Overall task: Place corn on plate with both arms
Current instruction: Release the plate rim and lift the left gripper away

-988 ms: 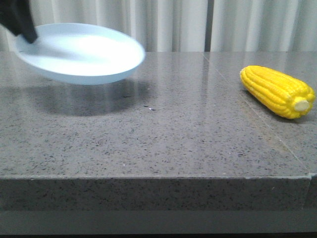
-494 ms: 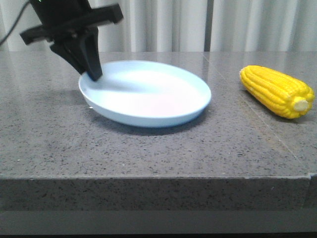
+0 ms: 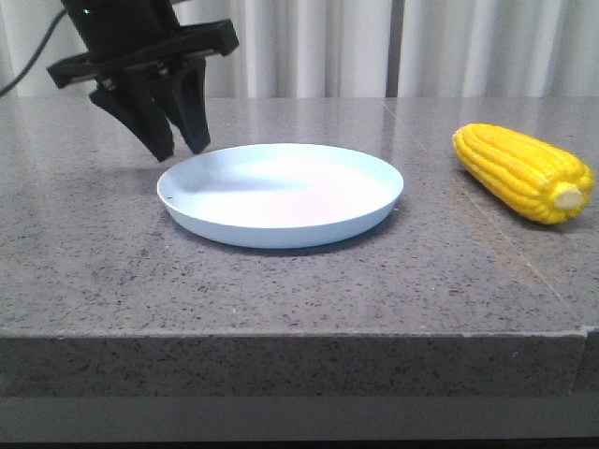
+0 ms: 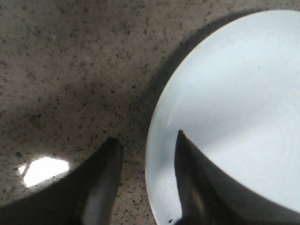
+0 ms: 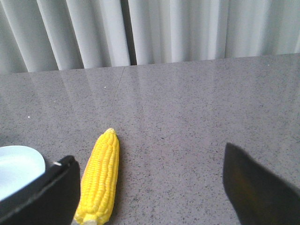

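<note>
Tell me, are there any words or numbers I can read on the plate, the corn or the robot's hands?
None: no words, numbers, labels or signs can be read in any view.
The plate is plain pale blue.
The corn shows only yellow kernels.
The left gripper and right gripper are plain black.
The table is speckled grey stone, with no print.

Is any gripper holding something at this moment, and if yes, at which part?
Nothing is held. The left gripper is open just above the plate rim, and the right gripper is open, with the corn lying untouched on the table.
</note>
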Motion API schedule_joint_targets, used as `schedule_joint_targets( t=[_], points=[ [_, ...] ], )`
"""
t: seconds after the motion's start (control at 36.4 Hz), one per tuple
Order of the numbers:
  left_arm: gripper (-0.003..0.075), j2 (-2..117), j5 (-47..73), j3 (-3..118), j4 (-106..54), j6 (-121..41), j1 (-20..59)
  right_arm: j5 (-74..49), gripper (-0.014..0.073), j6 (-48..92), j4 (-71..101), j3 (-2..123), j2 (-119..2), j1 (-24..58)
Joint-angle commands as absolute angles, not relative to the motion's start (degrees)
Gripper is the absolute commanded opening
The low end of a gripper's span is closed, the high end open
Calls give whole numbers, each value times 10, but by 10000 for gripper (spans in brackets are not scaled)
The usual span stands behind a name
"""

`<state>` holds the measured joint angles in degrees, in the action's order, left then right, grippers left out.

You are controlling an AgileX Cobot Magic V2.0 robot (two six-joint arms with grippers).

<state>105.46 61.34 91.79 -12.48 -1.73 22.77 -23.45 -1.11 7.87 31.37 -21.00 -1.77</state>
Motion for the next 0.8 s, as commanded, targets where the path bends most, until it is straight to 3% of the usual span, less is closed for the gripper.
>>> schedule_joint_targets(
  t=[0.0, 0.14, 0.22, 0.52, 0.77],
  points=[
    [346, 992, 589, 938, -107, -22, 232, -193, 642, -8, 77, 333, -218, -21],
    [340, 947, 590, 934, -40, -4, 230, -193, 642, -8, 77, 333, -218, -21],
    [296, 918, 590, 919, -8, 15, 219, -193, 642, -8, 77, 333, -218, -21],
    [-8, 819, 569, 814, 3, 18, 109, -193, 642, -8, 77, 333, -218, -21],
    [-20, 700, 473, 674, 0, 18, 79, -193, 642, -8, 77, 333, -218, -21]
  ],
)
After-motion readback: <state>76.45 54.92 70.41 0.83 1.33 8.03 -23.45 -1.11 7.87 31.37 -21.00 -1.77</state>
